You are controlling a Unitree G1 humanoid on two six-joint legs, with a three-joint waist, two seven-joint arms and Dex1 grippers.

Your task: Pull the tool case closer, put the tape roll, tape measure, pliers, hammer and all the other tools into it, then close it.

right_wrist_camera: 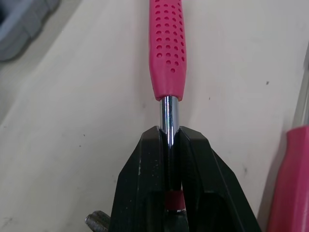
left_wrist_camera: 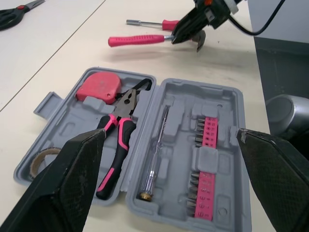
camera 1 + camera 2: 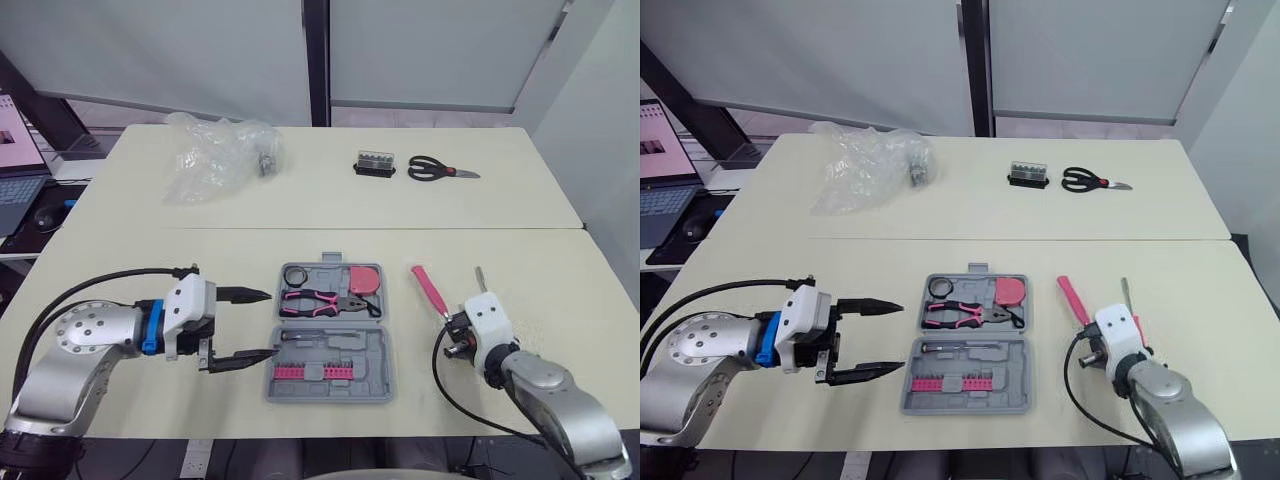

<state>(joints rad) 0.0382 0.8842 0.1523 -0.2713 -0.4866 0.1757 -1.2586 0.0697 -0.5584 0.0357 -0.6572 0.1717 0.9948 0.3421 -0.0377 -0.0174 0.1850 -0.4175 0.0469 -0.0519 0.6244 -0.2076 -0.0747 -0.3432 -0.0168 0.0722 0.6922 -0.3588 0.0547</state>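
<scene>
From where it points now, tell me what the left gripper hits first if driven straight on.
Probably the right gripper or the hammer in it: the open left gripper points over the open grey plastic tool case towards them, though the gripper's height is unclear.

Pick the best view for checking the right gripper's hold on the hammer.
Right wrist view: the right gripper is shut on the hammer at its chrome shaft, just past the pink handle. Eye views show the handle, contact hidden. Left wrist view shows the grip from afar, side-on.

There is one tool case (image 3: 330, 396), one tape roll (image 3: 296, 275), one tape measure (image 3: 363, 279), one pair of pliers (image 3: 318, 301), one hammer (image 3: 428, 288), two screwdrivers (image 2: 166, 24), two pink bit strips (image 2: 208, 140), one pair of scissors (image 3: 440, 171), one bit box (image 3: 375, 163) and one plastic bag (image 3: 215, 155).
</scene>
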